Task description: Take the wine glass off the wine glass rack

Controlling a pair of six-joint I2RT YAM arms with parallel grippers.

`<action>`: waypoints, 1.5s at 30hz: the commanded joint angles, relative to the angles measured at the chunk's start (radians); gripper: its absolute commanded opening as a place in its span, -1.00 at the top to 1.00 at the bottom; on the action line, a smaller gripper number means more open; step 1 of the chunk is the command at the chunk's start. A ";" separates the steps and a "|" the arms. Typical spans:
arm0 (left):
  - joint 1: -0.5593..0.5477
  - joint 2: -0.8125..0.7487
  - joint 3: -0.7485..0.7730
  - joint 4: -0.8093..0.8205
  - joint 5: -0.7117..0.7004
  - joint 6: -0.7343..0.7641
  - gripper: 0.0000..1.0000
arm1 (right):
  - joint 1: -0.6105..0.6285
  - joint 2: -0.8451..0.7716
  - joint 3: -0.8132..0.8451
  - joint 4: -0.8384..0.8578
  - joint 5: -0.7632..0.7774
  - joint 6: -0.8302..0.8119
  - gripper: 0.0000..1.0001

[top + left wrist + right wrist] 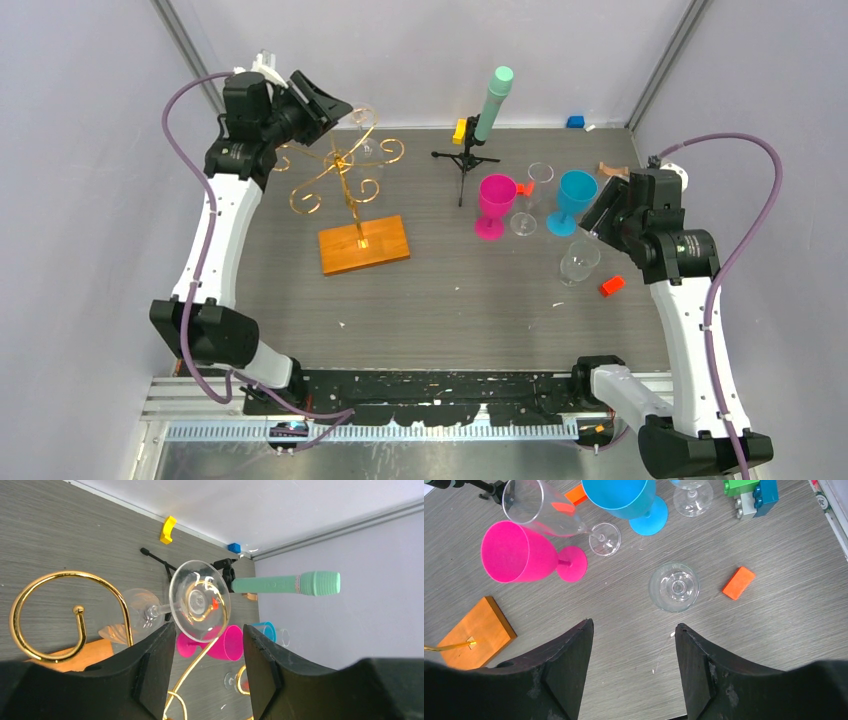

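The gold wine glass rack (347, 165) stands on its orange-brown wooden base (364, 245) at the left of the table. A clear wine glass (362, 120) hangs upside down from a back scroll arm. In the left wrist view its round foot (200, 600) faces me, with the gold scroll (30, 600) beside it. My left gripper (338, 108) is open just short of the foot, which sits ahead of the fingertip gap (207, 630), apart from both fingers. My right gripper (597, 218) is open and empty (634, 625) above the table on the right.
A black tripod with a mint-green cylinder (490, 105) stands behind centre. A pink goblet (497, 195), a blue goblet (575, 195) and clear glasses (540, 180) stand right of centre. Another clear glass (674, 586) and an orange block (738, 582) lie under my right gripper.
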 commanded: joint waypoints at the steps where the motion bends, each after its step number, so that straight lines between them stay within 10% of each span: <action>1: 0.004 0.021 -0.026 0.092 0.005 -0.041 -0.08 | -0.006 -0.016 -0.004 0.016 -0.022 -0.021 -0.32; 35: 0.041 0.016 -0.194 0.389 0.071 -0.296 0.82 | -0.005 -0.069 -0.028 0.043 -0.082 -0.041 -0.31; 45: 0.041 -0.024 -0.183 0.340 0.016 -0.226 0.29 | -0.005 -0.067 -0.033 0.042 -0.091 -0.036 -0.30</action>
